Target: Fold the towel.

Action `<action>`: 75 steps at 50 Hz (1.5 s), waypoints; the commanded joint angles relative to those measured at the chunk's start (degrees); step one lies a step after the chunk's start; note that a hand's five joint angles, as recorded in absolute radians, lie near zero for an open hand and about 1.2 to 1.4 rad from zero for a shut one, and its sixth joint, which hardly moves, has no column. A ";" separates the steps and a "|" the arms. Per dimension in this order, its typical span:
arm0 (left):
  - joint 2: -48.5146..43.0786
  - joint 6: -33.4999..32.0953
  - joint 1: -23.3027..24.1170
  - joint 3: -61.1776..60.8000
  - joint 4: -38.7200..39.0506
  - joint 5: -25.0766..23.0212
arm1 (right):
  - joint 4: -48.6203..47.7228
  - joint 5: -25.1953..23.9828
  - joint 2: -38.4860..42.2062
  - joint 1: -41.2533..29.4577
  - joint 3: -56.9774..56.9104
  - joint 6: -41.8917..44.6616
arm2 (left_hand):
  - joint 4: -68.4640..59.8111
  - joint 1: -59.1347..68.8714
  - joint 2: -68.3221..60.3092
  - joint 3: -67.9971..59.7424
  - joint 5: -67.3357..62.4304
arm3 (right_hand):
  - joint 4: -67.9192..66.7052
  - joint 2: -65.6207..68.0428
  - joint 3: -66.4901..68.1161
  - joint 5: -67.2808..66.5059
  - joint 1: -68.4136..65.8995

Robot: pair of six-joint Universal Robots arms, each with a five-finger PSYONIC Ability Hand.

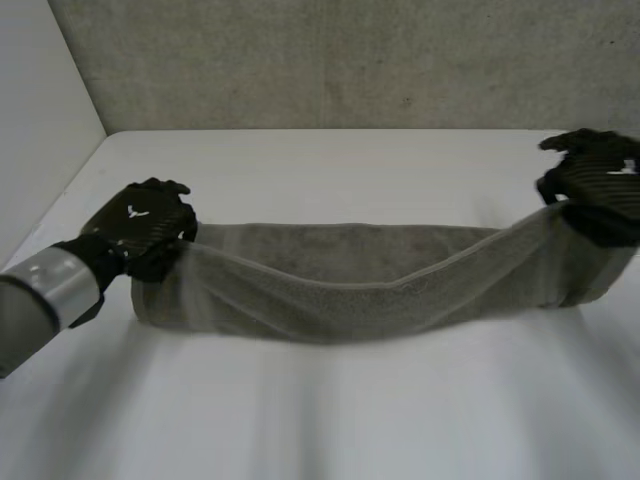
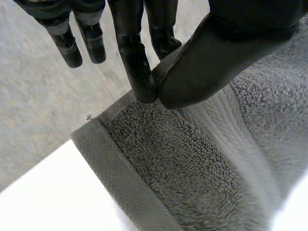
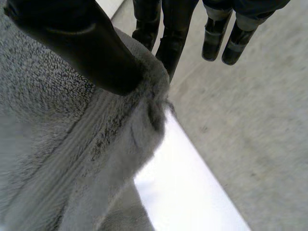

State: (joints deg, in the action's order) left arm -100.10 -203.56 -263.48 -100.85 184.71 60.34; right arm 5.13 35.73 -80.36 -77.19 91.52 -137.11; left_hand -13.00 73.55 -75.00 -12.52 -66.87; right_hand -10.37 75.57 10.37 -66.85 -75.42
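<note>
You see the grey looped terry towel (image 1: 350,285) sagging over the white table (image 1: 330,420), left hand (image 1: 140,228) and right hand (image 1: 597,185) each pinching an end

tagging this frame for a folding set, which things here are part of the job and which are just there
Part of the job:
towel, stretched and sagging between the hands
left hand, pinching the edge at one end
right hand, pinching the other end

Just there:
white table under the towel
grey wall behind it
</note>
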 commanded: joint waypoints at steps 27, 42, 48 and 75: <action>-35.60 -1.49 6.40 35.46 3.64 9.97 | -12.59 26.49 37.64 -13.96 -28.14 2.91 | 3.00 6.45 -5.00 2.52 -3.13 | 0.37 4.43 -0.37 -3.15 -4.58; -39.21 -5.53 8.50 37.04 6.10 11.90 | -19.63 29.13 42.92 -14.66 -32.28 -1.05 | 3.00 -62.33 63.77 2.52 65.65 | 0.37 -65.57 -0.37 66.85 65.42; -35.00 -6.24 9.38 34.59 6.19 12.61 | -19.63 30.98 37.30 -15.27 -29.03 -2.28 | 3.00 -63.00 64.45 2.52 66.32 | 0.37 -65.57 -0.37 66.85 65.42; -25.32 -5.10 5.96 17.97 2.93 15.07 | -12.86 24.03 14.53 -10.18 -0.29 -7.73 | 3.00 -22.80 24.25 2.52 26.12 | 0.37 -65.57 -0.37 66.85 65.42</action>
State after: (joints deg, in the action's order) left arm -122.92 -208.72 -256.78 -84.04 188.94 75.69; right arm -7.98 61.65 -65.79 -88.41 90.31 -144.47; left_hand -13.00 31.79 -32.02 -12.52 -21.52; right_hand -10.37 14.36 10.35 -3.52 -13.41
